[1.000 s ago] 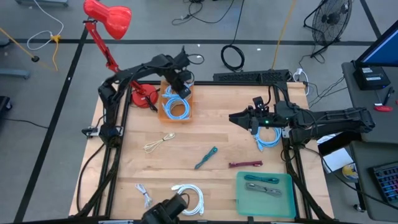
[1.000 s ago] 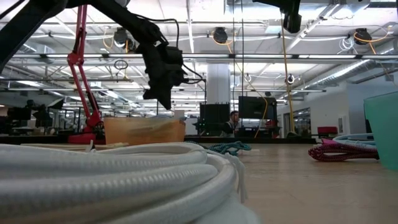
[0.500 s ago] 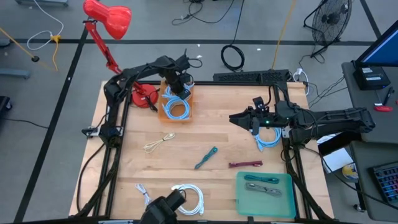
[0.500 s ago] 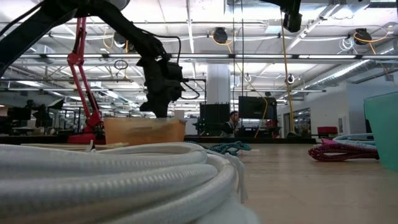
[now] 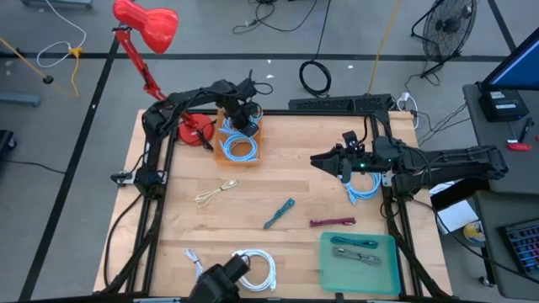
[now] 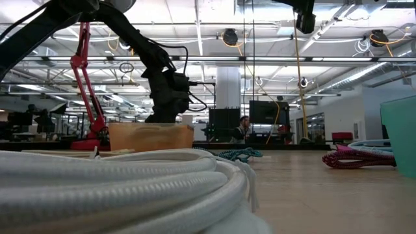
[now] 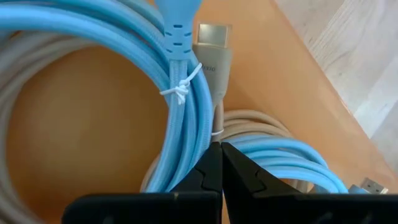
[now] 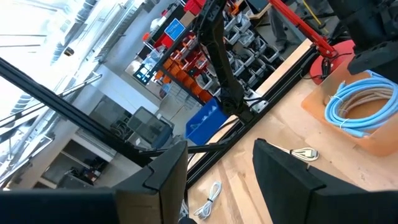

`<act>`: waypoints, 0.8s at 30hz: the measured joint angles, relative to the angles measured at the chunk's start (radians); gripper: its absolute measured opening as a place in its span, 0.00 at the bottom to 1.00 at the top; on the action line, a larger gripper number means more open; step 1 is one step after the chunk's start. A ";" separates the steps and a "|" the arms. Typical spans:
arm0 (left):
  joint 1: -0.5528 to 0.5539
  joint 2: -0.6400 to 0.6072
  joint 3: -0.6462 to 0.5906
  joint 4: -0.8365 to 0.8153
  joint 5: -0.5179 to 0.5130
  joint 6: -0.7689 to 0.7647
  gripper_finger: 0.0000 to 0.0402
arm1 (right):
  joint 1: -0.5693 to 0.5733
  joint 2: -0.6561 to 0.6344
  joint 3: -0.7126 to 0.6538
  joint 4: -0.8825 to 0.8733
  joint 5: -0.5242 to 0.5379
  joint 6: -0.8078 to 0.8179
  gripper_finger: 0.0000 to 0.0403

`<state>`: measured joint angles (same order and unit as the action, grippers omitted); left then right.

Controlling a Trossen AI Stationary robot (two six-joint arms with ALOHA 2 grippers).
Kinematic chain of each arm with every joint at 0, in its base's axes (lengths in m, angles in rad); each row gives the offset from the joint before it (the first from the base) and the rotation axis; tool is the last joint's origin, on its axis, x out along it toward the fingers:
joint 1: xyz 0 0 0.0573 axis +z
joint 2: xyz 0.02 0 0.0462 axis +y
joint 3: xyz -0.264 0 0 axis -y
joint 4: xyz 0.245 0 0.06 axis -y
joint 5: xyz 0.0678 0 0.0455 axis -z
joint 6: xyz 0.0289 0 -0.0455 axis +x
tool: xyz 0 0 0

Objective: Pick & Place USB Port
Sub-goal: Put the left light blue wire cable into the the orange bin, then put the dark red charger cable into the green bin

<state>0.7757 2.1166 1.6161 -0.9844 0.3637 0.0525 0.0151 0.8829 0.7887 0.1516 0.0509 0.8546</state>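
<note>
A tan open box stands at the table's far left and holds coiled cables. Its front wall shows in the low view. My left gripper is shut and points steeply down into the box, its tip sunk behind the box rim. Under it lie a light-blue coil bound with a white tie and a grey cable whose metal plug points away. My right gripper hangs open and level high over the table's right side, fingers apart, nothing between them. My left gripper's shut fingertips stand right at the grey cable a little below its plug, coming from above. The fingers cover the spot, so I cannot tell whether they touch the cable.
A red lamp stands beside the box at the far left. On the table lie a beige cable, a teal one, a maroon one, a white coil and a blue coil. A teal tray sits near right.
My left gripper has sunk from above the box down into it, staying shut, and has rolled a little. The cables in the box lie as before.
</note>
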 joint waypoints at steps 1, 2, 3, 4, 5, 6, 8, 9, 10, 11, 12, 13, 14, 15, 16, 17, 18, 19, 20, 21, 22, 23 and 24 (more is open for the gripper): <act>0.001 -0.004 -0.001 0.000 0.000 -0.001 0.00 | 0.000 0.000 0.000 0.000 0.000 0.000 0.42; 0.002 -0.009 -0.002 0.001 -0.001 -0.002 0.00 | 0.000 0.000 0.000 0.000 0.000 0.000 0.42; 0.002 -0.014 -0.003 0.002 -0.005 -0.002 0.00 | 0.000 0.000 0.000 0.000 0.000 0.000 0.42; 0.002 -0.018 -0.003 0.002 -0.011 -0.002 0.00 | 0.000 0.000 0.000 0.000 0.000 0.000 0.42; 0.002 -0.023 -0.003 0.002 -0.021 -0.002 0.00 | 0.000 0.000 0.000 0.000 0.000 0.000 0.42; 0.003 -0.029 -0.003 -0.001 -0.025 -0.003 0.00 | 0.000 0.000 0.000 0.000 0.000 0.000 0.42; 0.004 -0.043 -0.004 -0.006 -0.038 -0.004 0.00 | 0.000 0.000 0.000 0.001 0.000 0.000 0.42; 0.004 -0.051 -0.004 -0.008 -0.043 -0.005 0.00 | 0.000 0.000 0.000 0.001 0.000 0.000 0.42; 0.004 -0.059 -0.004 -0.008 -0.045 -0.006 0.00 | 0.000 0.000 0.000 0.001 0.000 0.000 0.42; 0.005 -0.068 -0.004 -0.008 -0.047 -0.006 0.00 | 0.000 0.000 0.000 0.001 0.000 0.000 0.42; 0.006 -0.076 -0.004 -0.008 -0.048 -0.008 0.00 | 0.000 0.000 0.000 0.001 0.000 0.000 0.42; 0.007 -0.085 -0.004 -0.007 -0.051 -0.010 0.00 | 0.000 0.000 0.000 0.001 0.000 0.000 0.42; 0.007 -0.091 -0.004 -0.005 -0.051 -0.010 0.00 | 0.000 0.000 0.000 0.001 0.000 0.000 0.42; 0.008 -0.096 -0.004 -0.004 -0.048 -0.012 0.00 | 0.000 0.000 0.000 0.001 0.000 0.000 0.42; 0.008 -0.100 -0.004 -0.005 -0.045 -0.014 0.00 | 0.000 0.000 0.000 0.001 -0.001 0.000 0.42; 0.009 -0.102 -0.004 -0.007 -0.039 -0.015 0.00 | 0.000 0.000 0.000 0.001 -0.001 0.000 0.42; 0.010 -0.104 -0.004 -0.010 -0.027 -0.018 0.00 | 0.000 0.000 0.000 0.001 -0.002 0.000 0.42; 0.010 -0.107 -0.004 -0.014 -0.016 -0.020 0.00 | 0.000 0.000 0.000 0.001 -0.002 0.000 0.42; 0.009 -0.114 -0.004 -0.015 -0.010 -0.023 0.00 | 0.000 0.000 0.000 0.001 -0.002 0.000 0.42; 0.007 -0.124 -0.004 -0.016 -0.003 -0.029 0.00 | 0.000 0.000 0.000 0.001 -0.003 0.000 0.42; 0.004 -0.135 -0.004 -0.016 0.007 -0.030 0.00 | 0.000 0.000 0.000 0.001 -0.003 0.000 0.42; 0.000 -0.150 -0.004 -0.015 0.020 -0.032 0.00 | 0.000 0.000 0.000 0.001 -0.004 0.000 0.42; -0.003 -0.167 -0.004 -0.015 0.034 -0.033 0.00 | 0.000 0.000 0.000 0.001 -0.006 0.000 0.42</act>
<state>0.7724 1.9493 1.6119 -0.9993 0.3981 0.0197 0.0151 0.8829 0.7887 0.1524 0.0450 0.8551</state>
